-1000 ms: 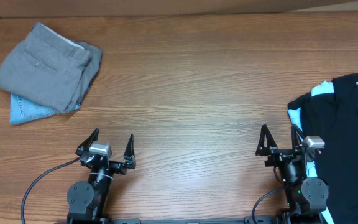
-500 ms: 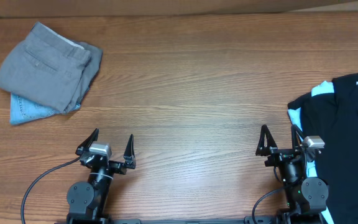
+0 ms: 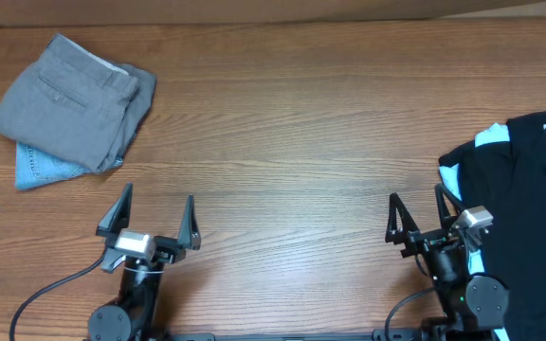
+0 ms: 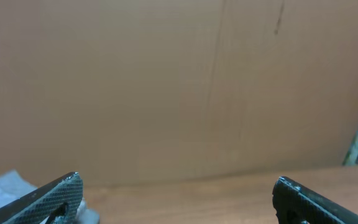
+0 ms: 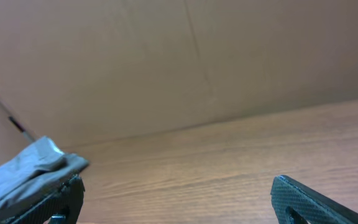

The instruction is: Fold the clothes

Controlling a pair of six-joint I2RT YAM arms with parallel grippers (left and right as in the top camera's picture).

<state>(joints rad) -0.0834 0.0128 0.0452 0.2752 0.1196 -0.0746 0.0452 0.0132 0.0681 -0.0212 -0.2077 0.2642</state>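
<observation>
Wooden tabletop (image 3: 292, 123) with two robot arms, clothes at either side.
Nearest, left claw (image 3: 157, 199) and right claw (image 3: 415, 201) both gape wide, empty; the left has just risen, so work on the next garment seems to be starting. Beside the right claw a black T-shirt (image 3: 529, 208) lies heaped, unfolded. Far left sits a folded grey garment (image 3: 69, 104).
</observation>
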